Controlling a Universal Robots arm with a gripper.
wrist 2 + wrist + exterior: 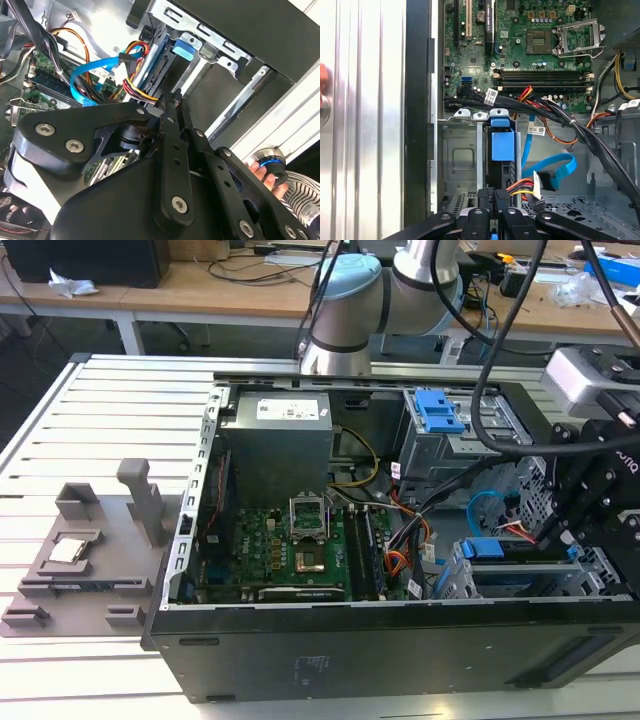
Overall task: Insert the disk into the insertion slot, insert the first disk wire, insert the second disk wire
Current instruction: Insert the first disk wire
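I work over an open computer case [400,660] that lies on a ribbed metal counter [60,430]. In the case's corner, at the exterior view's right, sits the silver drive cage [460,155]. It holds the disk [502,145], which stands on edge in the bay with its blue frame showing, so the first step looks done. Both cables seem unplugged. The red and orange wire bundle [519,187] ends in a plug just beside the disk's back edge. The light-blue cable [560,167] curls next to it, its black plug hanging loose. A thick black cable bundle [590,140] crosses near them and could snag. My fingers [172,102] are drawn together, tips at the disk's back edge. They very likely pinch something.
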